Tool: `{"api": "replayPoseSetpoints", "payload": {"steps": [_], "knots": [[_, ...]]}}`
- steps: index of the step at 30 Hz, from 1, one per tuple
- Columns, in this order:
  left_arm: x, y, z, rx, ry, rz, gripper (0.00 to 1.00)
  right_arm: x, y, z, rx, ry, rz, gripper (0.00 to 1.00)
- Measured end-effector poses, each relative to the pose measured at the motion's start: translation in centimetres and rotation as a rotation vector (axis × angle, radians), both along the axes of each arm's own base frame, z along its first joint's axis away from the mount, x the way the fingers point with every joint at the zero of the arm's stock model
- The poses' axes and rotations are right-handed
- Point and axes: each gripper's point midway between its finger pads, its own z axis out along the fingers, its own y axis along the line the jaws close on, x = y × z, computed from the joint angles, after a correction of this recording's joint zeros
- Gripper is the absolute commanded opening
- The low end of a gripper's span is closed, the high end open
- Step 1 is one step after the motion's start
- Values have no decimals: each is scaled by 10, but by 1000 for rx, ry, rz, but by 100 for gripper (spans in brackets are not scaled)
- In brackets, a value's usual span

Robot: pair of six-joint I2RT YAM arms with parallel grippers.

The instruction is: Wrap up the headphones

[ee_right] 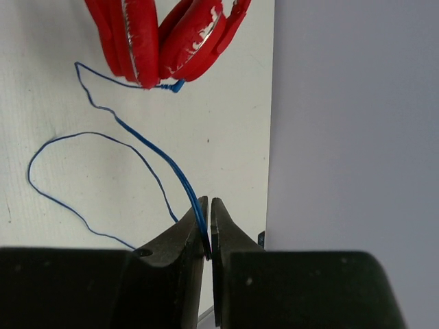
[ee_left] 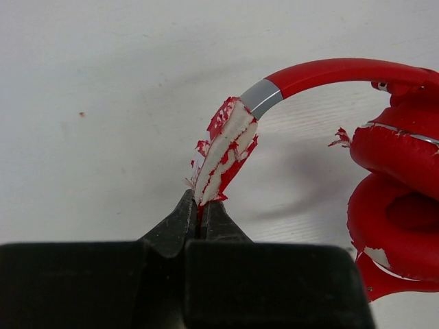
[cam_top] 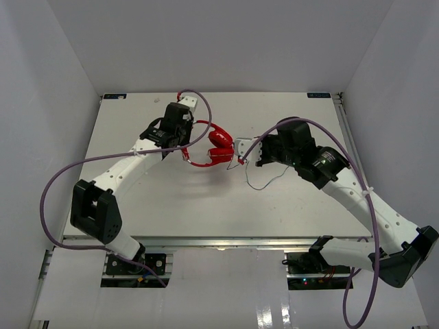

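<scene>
The red headphones [cam_top: 218,145] hang over the middle of the table, ear cups [ee_left: 398,199] folded together. My left gripper [ee_left: 202,205] is shut on the worn red-and-white end of the headband [ee_left: 226,151]; in the top view it [cam_top: 185,149] sits just left of the cups. My right gripper [ee_right: 208,229] is shut on the thin blue cable [ee_right: 147,147], pinching a doubled strand a short way right of the cups [ee_right: 164,34]. The rest of the cable [cam_top: 264,184] trails in loose loops on the table below the right gripper [cam_top: 241,160]. A blue cable end [ee_right: 177,86] sits at one cup.
The white table [cam_top: 206,212] is walled in by grey panels on three sides. The table's edge and a wall [ee_right: 343,123] are some way from the right gripper. Thick purple robot cables [cam_top: 51,185] arc around both arms.
</scene>
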Motion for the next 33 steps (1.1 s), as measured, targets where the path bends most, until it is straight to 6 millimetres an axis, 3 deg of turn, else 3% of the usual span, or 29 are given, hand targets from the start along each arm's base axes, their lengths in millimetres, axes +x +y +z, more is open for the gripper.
{"api": "replayPoseSetpoints", "payload": {"steps": [6, 11, 15, 20, 26, 30, 33], "knots": [[-4, 16, 13, 84, -60, -26, 0, -10, 4, -5, -39, 3, 87, 13], [-8, 11, 6, 76, -42, -48, 0, -16, 28, -8, -39, 53, 185, 12], [-9, 1, 3, 15, -20, -44, 0, -19, 46, -16, -72, 39, 228, 12], [-10, -24, 1, -69, 16, -129, 0, -3, 47, -14, -85, -35, 153, 11], [-39, -56, -18, -127, 86, -312, 0, 27, 42, 10, -24, -144, 39, 11], [-71, -71, -43, -136, 167, -418, 0, 37, 46, 6, -11, -138, 21, 11], [-88, -79, -50, -160, 204, -473, 0, 41, 47, -2, 2, -104, 20, 11]]}}
